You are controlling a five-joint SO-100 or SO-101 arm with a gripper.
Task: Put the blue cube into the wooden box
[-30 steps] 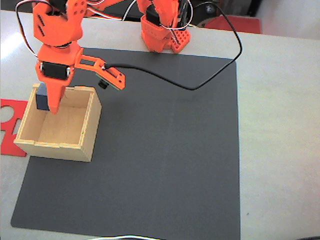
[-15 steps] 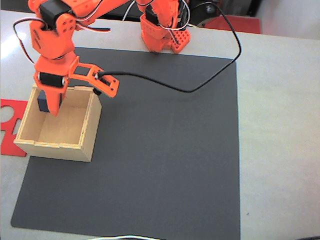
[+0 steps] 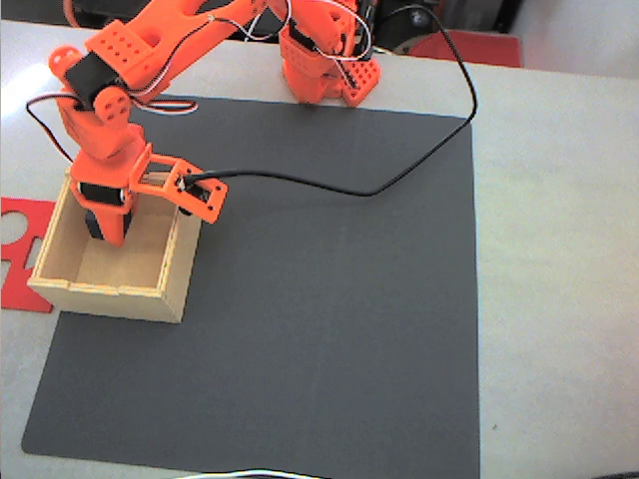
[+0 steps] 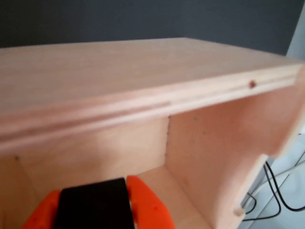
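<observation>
The wooden box (image 3: 112, 292) stands at the left edge of the black mat in the fixed view. My orange gripper (image 3: 106, 232) reaches down inside it, near the far left wall, shut on the blue cube (image 3: 93, 224), which shows as a dark patch beside the finger. In the wrist view the cube (image 4: 93, 202) sits dark between the two orange fingers (image 4: 147, 210), low inside the box, with the pale plywood wall (image 4: 143, 81) close ahead. Whether the cube touches the box floor cannot be told.
A black mat (image 3: 329, 299) covers most of the table. A flat red cut-out sheet (image 3: 18, 249) lies left of the box. A black cable (image 3: 399, 175) loops from the gripper across the mat's far side. The arm's base (image 3: 324, 65) stands at the back.
The arm has lowered, carrying the gripper and the cube from just above the box's rim down inside the box. The box has not moved.
</observation>
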